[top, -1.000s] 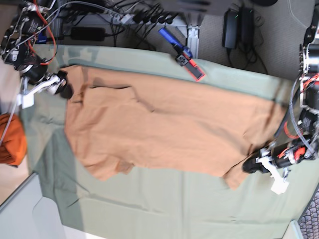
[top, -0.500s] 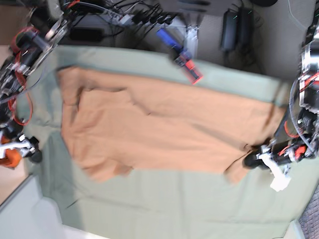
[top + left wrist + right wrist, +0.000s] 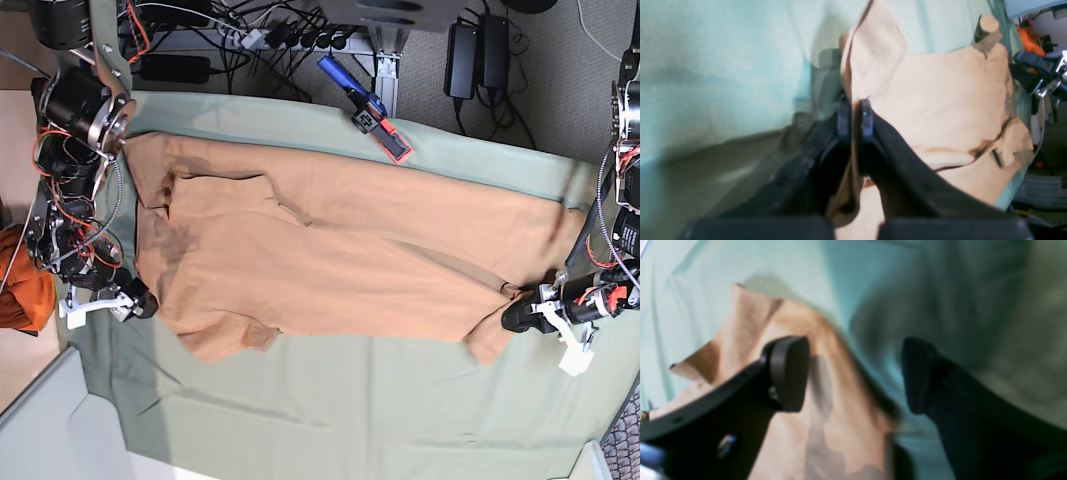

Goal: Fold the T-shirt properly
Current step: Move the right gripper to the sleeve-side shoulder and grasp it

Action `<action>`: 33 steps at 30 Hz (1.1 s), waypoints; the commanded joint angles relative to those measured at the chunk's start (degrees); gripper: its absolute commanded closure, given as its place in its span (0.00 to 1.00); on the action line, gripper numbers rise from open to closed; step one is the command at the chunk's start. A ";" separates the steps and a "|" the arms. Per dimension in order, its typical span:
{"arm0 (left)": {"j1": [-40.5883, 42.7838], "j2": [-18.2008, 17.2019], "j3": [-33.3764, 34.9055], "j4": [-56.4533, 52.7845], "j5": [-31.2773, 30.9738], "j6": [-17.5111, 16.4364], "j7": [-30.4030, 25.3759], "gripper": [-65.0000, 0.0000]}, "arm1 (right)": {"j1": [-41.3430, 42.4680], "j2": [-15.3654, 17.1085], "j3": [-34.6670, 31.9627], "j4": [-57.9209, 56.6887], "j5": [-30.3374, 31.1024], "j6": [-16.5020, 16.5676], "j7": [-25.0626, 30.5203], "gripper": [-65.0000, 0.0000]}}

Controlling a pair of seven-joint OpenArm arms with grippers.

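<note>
Tan T-shirt (image 3: 340, 260) spread flat across my green-draped tabletop (image 3: 350, 400), left gripper (image 3: 512, 318) fingers pinched tight on its hem edge, right gripper (image 3: 138, 303) fingers spread wide, holding nothing, beside the opposite edge

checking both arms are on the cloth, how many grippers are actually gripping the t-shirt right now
1. The left gripper is shut on a corner of the T-shirt. The right gripper is open, hovering over the shirt's opposite edge, holding nothing.
</note>
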 commanded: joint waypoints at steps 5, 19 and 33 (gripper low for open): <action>-1.62 -0.96 -0.28 0.94 -1.42 -1.21 -0.42 1.00 | 1.62 -3.69 -0.46 3.26 -0.09 4.57 -0.50 0.33; -1.62 -0.96 -0.28 0.94 -1.42 -1.21 -0.42 1.00 | 1.66 -5.40 -0.48 5.92 -0.66 4.66 -0.87 0.33; -1.79 -1.51 -0.28 0.92 -1.44 -1.21 -0.50 1.00 | 1.64 -5.05 -0.48 6.12 -3.87 4.68 1.44 1.00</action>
